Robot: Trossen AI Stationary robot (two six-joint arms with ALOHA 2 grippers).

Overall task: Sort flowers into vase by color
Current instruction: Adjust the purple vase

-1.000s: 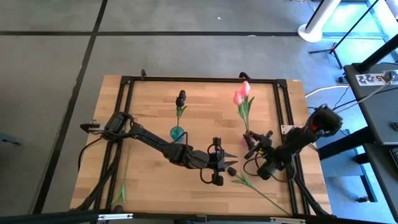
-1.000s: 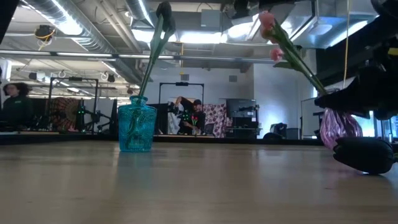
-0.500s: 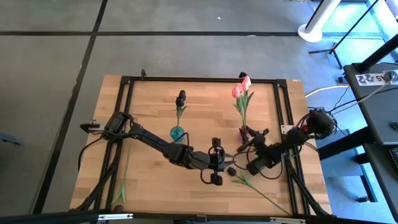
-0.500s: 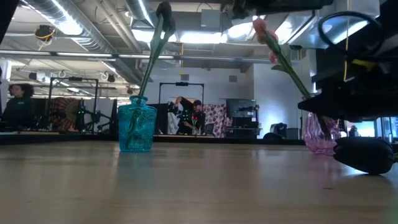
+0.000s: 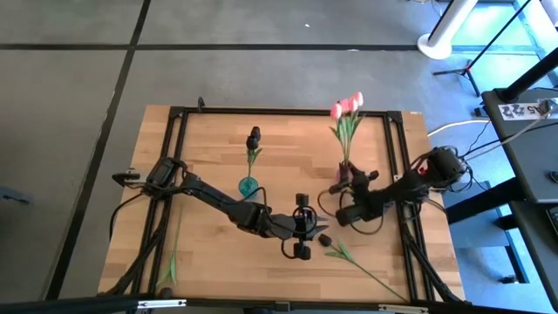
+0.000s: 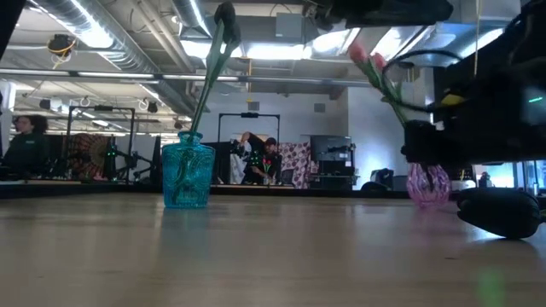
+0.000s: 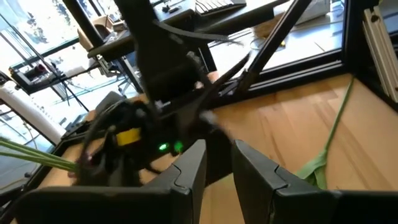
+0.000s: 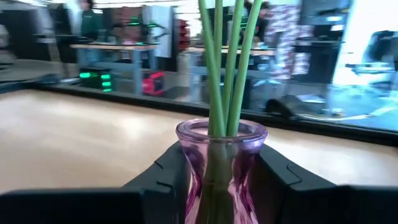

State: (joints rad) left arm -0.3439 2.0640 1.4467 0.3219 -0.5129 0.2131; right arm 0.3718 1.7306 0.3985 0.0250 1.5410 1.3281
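Observation:
A teal vase [image 5: 248,186] [image 6: 187,175] stands left of centre with two black-headed flowers [image 5: 254,138] in it. My right gripper [image 5: 346,186] [image 8: 227,168] is shut on a pink glass vase [image 5: 345,174] [image 6: 426,184] holding four pink-headed flowers [image 5: 346,106]. A loose black-headed flower [image 5: 349,255] lies on the table, its head [image 5: 324,239] just near of my left gripper [image 5: 323,225] [image 7: 217,168]. That gripper is open with nothing between its fingers. The flower's stem [image 7: 333,130] shows beyond them. My right gripper pinches the pink vase's body below its rim [image 8: 186,163] between the two fingers, one on each side. The fingers come in level from the table's right. The vase stands nearly upright, stems rising above. Whether its base [image 6: 426,203] touches the table, I cannot tell.
A black frame rail [image 5: 279,112] runs round the tabletop. A stray green stem [image 5: 172,264] lies near the left near corner. Bare wood lies between the two vases and along the near edge. People [image 6: 264,158] stand in the room beyond.
My right gripper has swung toward the table's far edge and slightly left, carrying the pink vase along. The vase, which leaned before, now stands more upright, and the pink heads have moved toward the far rail.

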